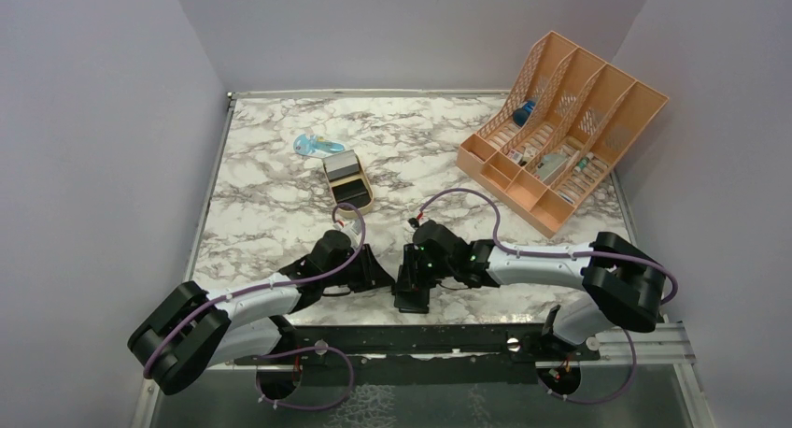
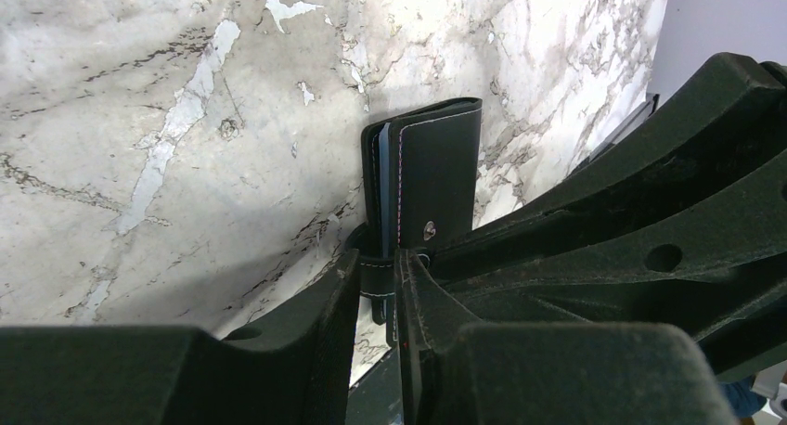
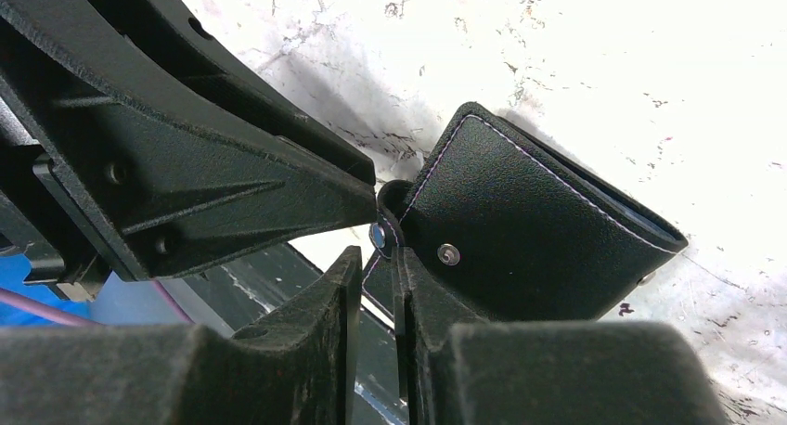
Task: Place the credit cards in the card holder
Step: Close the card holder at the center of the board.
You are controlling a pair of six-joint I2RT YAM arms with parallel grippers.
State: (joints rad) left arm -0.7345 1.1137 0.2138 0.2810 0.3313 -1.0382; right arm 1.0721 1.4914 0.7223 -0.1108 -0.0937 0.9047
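One black card holder (image 2: 436,179), folded nearly shut at the table's (image 1: 271,204) near edge, strap pinched by the almost-closed left gripper (image 2: 379,286) and right gripper (image 3: 379,276); credit cards in the holder, a blue edge showing; strap not yet fastened.

Card holder (image 2: 436,174) between tips of left gripper (image 2: 379,258) and right gripper (image 3: 376,258), touching both; tin (image 1: 353,194) on table (image 1: 280,204) behind left gripper, small object (image 1: 316,146) just behind tin; desk organiser (image 1: 560,129) well behind and right of right gripper.

Black white-stitched card holder (image 2: 436,174) — folded nearly shut.
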